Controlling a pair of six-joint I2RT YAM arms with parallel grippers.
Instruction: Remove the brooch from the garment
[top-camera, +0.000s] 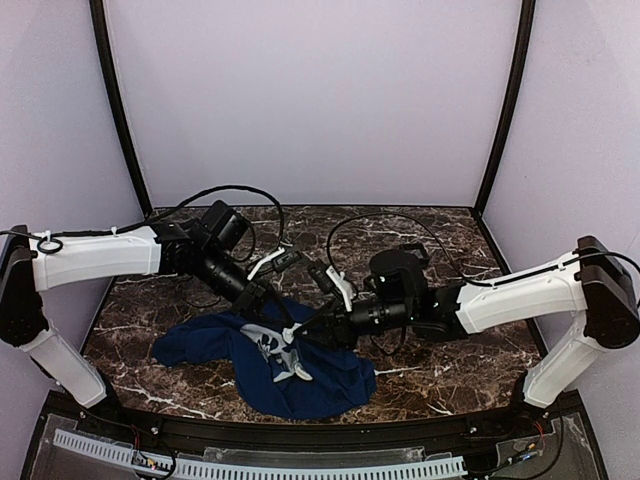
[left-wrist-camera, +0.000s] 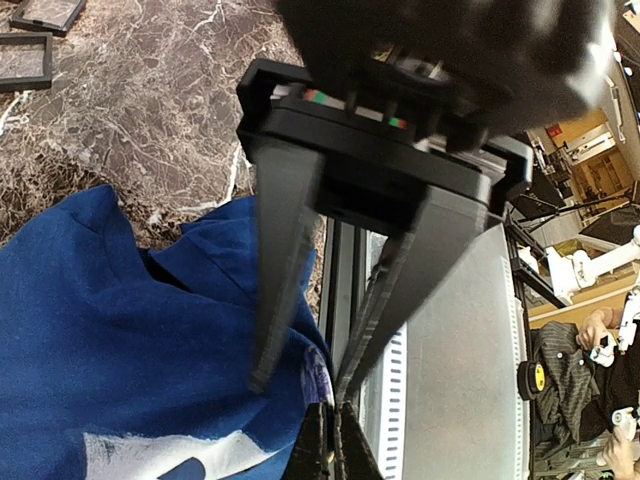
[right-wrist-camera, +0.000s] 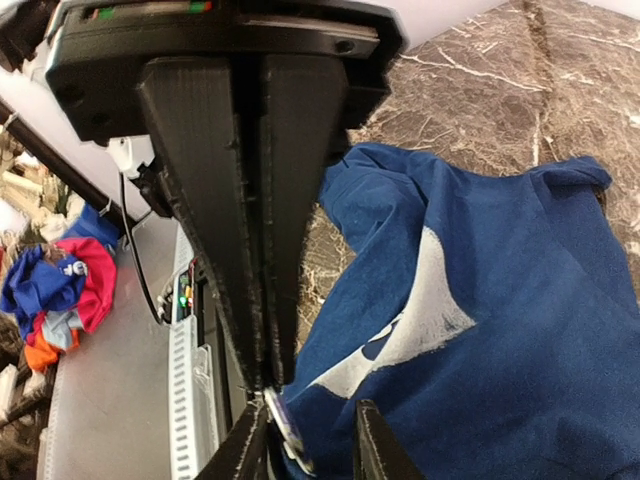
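Extraction is underway: right gripper clamps the brooch (right-wrist-camera: 285, 432), while left gripper, jaws slightly apart, should next pin down the shirt (top-camera: 300, 385).

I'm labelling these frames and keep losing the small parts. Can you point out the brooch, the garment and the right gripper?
brooch (right-wrist-camera: 283, 428): right wrist view, its silvery edge.
garment (top-camera: 330, 385): top view, plain blue cloth near hem.
right gripper (top-camera: 300, 329): top view, between its fingertips.

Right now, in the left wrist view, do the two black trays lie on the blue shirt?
No, both black trays lie on the bare marble table, apart from the blue shirt.
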